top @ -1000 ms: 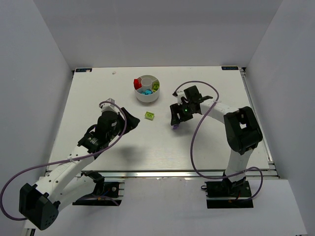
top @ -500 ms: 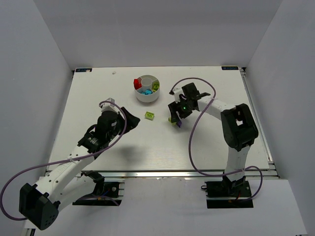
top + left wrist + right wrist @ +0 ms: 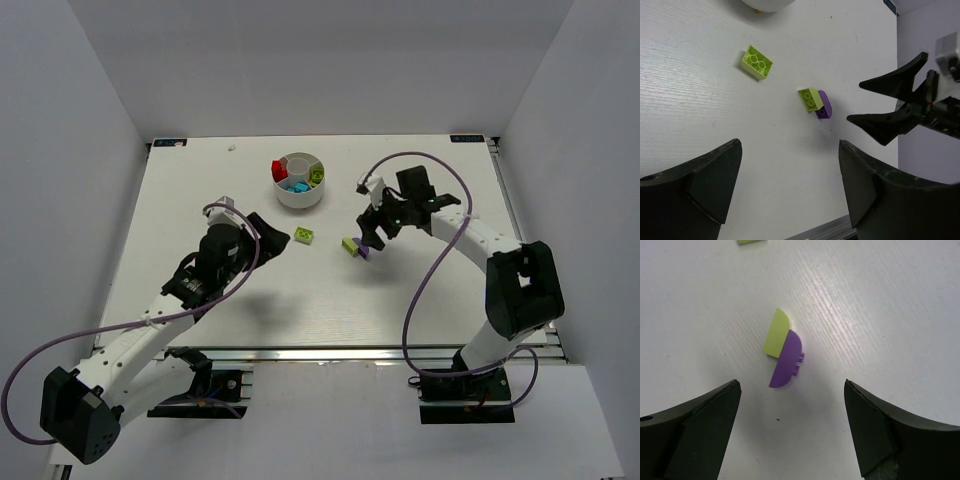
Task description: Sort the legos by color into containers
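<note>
- The left gripper [image 3: 268, 234] hangs well above the table with its jaws spread wide and nothing between them. It seems aimed at the loose bricks, not the dish.
- A lime brick [image 3: 756, 62] lies alone, hollow underside up, just ahead of that gripper and near the dish.
- The round white dish [image 3: 299, 201] sits toward the far side and holds red, cyan and lime pieces in separate wedges, so those colours look partly sorted.
- A small lime piece [image 3: 776, 333] and a purple piece [image 3: 786, 360] lie touching side by side on the table, between the 2 grippers and apart from the dish.
- The right gripper [image 3: 371, 232] is also spread and empty, its tips just right of that pair. Its wrist view shows the 2 pieces centred ahead of the gap. It looks poised for a pick, though closing there might catch both colours.
</note>
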Motion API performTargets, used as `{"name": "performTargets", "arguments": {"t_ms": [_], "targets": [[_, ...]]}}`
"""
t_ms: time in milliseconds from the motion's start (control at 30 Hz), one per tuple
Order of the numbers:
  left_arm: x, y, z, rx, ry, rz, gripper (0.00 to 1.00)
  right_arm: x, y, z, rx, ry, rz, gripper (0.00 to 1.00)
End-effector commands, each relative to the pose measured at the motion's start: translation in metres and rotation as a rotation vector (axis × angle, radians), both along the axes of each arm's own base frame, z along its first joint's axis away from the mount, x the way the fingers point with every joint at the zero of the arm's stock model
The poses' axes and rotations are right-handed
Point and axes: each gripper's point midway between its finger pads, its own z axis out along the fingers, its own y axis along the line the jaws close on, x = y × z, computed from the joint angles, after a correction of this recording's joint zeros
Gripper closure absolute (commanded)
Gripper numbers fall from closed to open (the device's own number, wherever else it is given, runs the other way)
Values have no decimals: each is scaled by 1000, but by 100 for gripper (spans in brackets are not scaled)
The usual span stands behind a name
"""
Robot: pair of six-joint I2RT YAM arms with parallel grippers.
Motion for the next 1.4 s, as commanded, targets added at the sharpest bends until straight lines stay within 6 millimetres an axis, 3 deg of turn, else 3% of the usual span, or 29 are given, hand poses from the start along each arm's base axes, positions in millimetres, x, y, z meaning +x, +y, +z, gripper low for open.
{"name": "performTargets", "arguments": {"t_ms": [0, 67, 200, 400, 667, 967, 1367], "targets": [[2, 0, 12, -56, -48, 18, 9, 13, -9, 35, 71, -151, 98, 11], [1, 3, 13, -70, -56, 36, 4, 8, -9, 51, 134, -177, 152, 11], [-1, 8, 15, -76, -70, 53, 2, 8, -17, 49, 121, -187, 225, 11], [-8, 15, 15, -75, -72, 66, 2, -15, -22, 25, 95, -215, 375, 16], [-17, 21, 5, -94, -63, 79, 2, -9, -39, -7, 5, -146, 286, 28], [-14, 19, 5, -83, -57, 77, 2, -5, -20, -34, -44, -27, 206, 26], [-11, 17, 1, -84, -46, 80, 2, -1, -3, -53, -61, 4, 114, 24]]}}
